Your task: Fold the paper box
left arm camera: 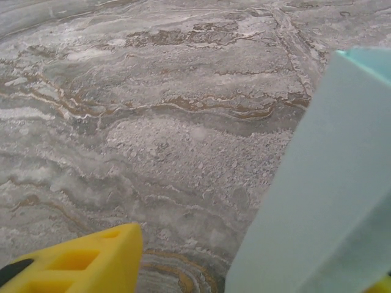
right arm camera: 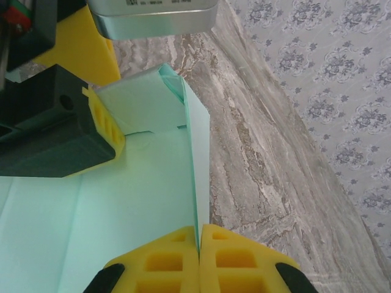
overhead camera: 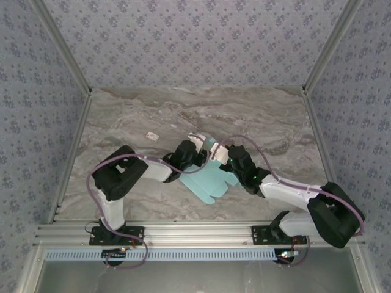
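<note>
Your right gripper (right arm camera: 200,235) is clenching one of the paper box's (right arm camera: 134,201) upright flaps. Your left gripper (overhead camera: 200,146) is hovering beside it, jaws apart.

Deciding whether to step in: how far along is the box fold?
Done: two adjoining panels of the paper box stand raised. In hand: the right gripper pinches one panel's edge; the left gripper is open beside it. Left: most of the sheet lies flat.

silver housing (right arm camera: 153,21): label strip (right arm camera: 164,2) at 12 o'clock in the right wrist view, print cropped, unreadable
white tag (overhead camera: 151,136): on surface (overhead camera: 122,116), 10 o'clock of paper box (overhead camera: 211,180), marks too small to read
readable text: none
</note>
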Motion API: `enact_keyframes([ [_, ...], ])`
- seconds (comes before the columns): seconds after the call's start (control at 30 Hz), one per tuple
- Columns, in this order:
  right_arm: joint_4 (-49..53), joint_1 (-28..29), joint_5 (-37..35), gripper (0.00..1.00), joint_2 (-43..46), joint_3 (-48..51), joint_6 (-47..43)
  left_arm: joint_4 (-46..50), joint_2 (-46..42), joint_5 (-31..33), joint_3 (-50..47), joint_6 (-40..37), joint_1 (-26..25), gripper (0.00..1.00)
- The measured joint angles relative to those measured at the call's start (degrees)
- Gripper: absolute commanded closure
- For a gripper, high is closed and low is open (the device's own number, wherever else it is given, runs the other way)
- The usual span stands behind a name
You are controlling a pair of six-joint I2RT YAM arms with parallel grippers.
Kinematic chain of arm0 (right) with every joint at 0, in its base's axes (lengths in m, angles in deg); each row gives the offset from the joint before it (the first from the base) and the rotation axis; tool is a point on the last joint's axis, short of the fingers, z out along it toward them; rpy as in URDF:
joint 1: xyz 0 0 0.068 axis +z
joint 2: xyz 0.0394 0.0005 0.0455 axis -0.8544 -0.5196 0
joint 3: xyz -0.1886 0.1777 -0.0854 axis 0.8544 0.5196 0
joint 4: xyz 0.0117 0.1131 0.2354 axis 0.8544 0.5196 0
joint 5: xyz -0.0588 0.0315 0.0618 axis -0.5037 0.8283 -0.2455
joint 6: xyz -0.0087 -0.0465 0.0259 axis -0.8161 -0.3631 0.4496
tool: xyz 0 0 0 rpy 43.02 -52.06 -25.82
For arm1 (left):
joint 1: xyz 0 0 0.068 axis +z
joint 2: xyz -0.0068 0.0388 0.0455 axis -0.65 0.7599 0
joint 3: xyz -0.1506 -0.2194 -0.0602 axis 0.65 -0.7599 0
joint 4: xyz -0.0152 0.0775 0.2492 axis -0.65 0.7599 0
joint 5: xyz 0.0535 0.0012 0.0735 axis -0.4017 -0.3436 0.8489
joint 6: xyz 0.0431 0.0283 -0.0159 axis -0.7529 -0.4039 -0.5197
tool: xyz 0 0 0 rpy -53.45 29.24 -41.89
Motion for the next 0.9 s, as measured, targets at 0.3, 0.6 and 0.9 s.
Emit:
enact_keyframes([
  [0.3, 0.87, 0.02, 1.31, 1.0, 0.07, 0.0, 0.04, -0.07, -2.99, -2.38, -1.77, -1.53, 1.14, 0.27],
  [0.6, 1.14, 0.17, 2.51, 1.0, 0.11, 0.0, 0.04, -0.52, -5.05, -5.79, -1.75, -1.16, 2.19, 0.4],
  [0.9, 0.61, 0.17, 2.71, 1.0, 0.13, -0.02, 0.07, 0.17, -5.05, -7.23, -0.85, -1.29, 1.95, 0.59],
])
